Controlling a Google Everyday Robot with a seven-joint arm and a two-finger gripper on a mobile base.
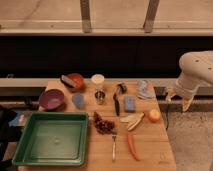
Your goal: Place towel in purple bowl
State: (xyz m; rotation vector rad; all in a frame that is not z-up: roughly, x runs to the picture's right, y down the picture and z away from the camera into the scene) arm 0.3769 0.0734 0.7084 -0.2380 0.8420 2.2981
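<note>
The towel (145, 90), a small pale blue-white crumpled cloth, lies near the far right corner of the wooden table (150, 150). At the table's left side stands the purple bowl (51, 98), with nothing in it. My gripper (179, 100) hangs from the white arm just beyond the table's right edge, to the right of the towel and a little nearer than it. Its fingers are spread open and hold nothing.
Between towel and purple bowl lie a blue sponge (130, 103), a black utensil (118, 97), a metal cup (100, 96), a white cup (98, 80), a grey-blue object (78, 100) and an orange-red bowl (75, 81). A green tray (51, 138), grapes (103, 124), fork (114, 142) and carrot (132, 146) sit in front.
</note>
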